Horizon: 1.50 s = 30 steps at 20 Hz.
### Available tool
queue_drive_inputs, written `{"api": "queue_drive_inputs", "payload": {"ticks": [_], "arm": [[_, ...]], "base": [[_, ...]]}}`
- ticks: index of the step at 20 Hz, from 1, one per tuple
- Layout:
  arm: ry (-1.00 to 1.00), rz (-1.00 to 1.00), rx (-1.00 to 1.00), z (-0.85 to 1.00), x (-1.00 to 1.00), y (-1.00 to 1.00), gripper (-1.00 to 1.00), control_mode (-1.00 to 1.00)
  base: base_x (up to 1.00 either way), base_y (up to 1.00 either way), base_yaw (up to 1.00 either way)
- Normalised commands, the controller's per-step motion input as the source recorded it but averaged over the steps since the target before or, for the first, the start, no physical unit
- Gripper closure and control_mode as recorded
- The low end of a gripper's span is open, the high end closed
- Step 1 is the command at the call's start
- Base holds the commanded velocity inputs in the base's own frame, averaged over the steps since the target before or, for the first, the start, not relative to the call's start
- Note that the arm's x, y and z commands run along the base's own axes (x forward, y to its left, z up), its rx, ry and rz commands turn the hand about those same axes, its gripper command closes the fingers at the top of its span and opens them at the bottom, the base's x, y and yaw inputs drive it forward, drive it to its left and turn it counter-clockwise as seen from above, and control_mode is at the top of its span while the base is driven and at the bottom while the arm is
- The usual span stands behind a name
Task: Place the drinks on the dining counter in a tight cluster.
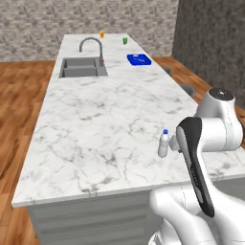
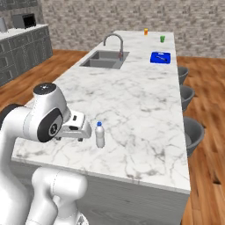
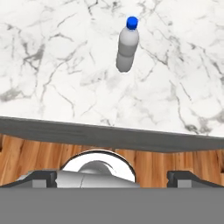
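**Water bottle stands alone near the island's near edge, gripper wide apart**

Left base view: a clear plastic water bottle with a blue cap (image 1: 163,143) stands upright on the long white grey-veined marble dining counter (image 1: 95,119), close to the near right edge. The white arm rises just beside the bottle, on its right, and hides the hand. Farther along the top are a grey built-in sink (image 1: 82,67) with a curved metal faucet (image 1: 92,46), a flat blue tray (image 1: 139,59), a tiny orange cup (image 1: 101,34) and a tiny green cup (image 1: 125,40) at the far end.

Right base view: the bottle (image 2: 100,135) stands near the near edge of the marble (image 2: 132,101), with the robot's white hand just to its left and not touching it. The gripper (image 2: 81,139) hangs under that hand, over the counter's edge. Round grey stools (image 2: 193,134) line the right side of the island.

Hand view: the two dark fingertips (image 3: 41,178) sit far apart at the bottom corners, nothing between them. The bottle (image 3: 127,46) is well ahead on the marble (image 3: 65,65), beyond the counter's dark edge, with wooden floor (image 3: 26,157) below.
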Motion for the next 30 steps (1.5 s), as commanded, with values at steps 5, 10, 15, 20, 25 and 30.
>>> {"api": "queue_drive_inputs", "payload": {"ticks": [5, 10, 15, 20, 25, 30], "arm": [[0.00, 0.00, 0.00, 0.00, 0.00, 0.00, -1.00, 1.00], [0.00, 0.00, 0.00, 0.00, 0.00, 0.00, -1.00, 1.00], [0.00, 0.00, 0.00, 0.00, 0.00, 0.00, -1.00, 1.00], [0.00, 0.00, 0.00, 0.00, 0.00, 0.00, -1.00, 1.00], [0.00, 0.00, 0.00, 0.00, 0.00, 0.00, -1.00, 1.00], [0.00, 0.00, 0.00, 0.00, 0.00, 0.00, -1.00, 1.00]], "base": [[-0.85, 0.63, 0.14], [-0.77, 0.70, 0.19], [-0.71, 0.64, 0.25], [0.42, 1.00, 0.21], [0.49, 0.99, 0.30], [0.80, 0.65, 0.38]]}}
